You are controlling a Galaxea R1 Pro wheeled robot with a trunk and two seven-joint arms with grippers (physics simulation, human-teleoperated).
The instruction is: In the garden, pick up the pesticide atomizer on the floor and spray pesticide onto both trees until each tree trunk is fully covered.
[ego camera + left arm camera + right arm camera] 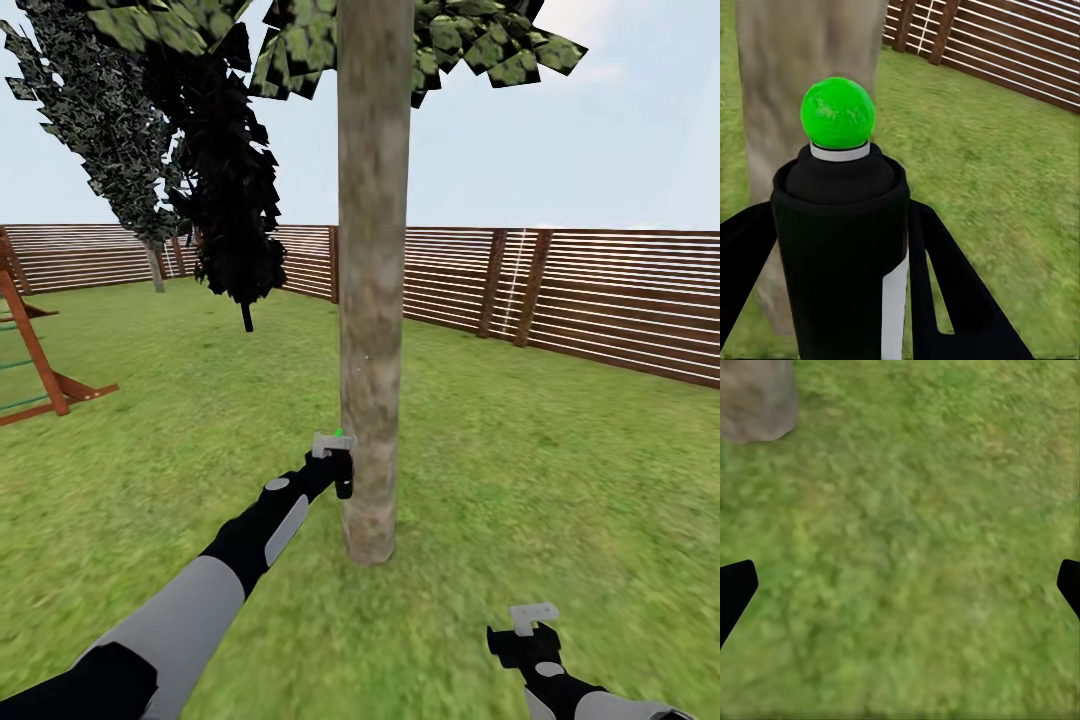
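Observation:
A thick grey-brown mottled tree trunk (373, 300) rises from the lawn in the middle of the head view, with flat green leaves (470, 40) above. My left gripper (340, 468) is held right against the trunk's left side, low down, shut on the pesticide atomizer (840, 225). The atomizer is a dark bottle with a bright green ball (838, 112) on top, and the trunk (802, 67) stands close behind it. My right gripper (530, 632) hangs open over the grass at the lower right, its fingertips (735, 592) wide apart. I cannot make out white specks on the bark.
A brown slatted fence (600, 300) runs along the back and right. A black narrow tree (235, 200) and a leaning dark-leaved tree (100, 120) stand behind on the left. A wooden play frame (40, 370) is at the left edge. The trunk base (754, 397) is near my right gripper.

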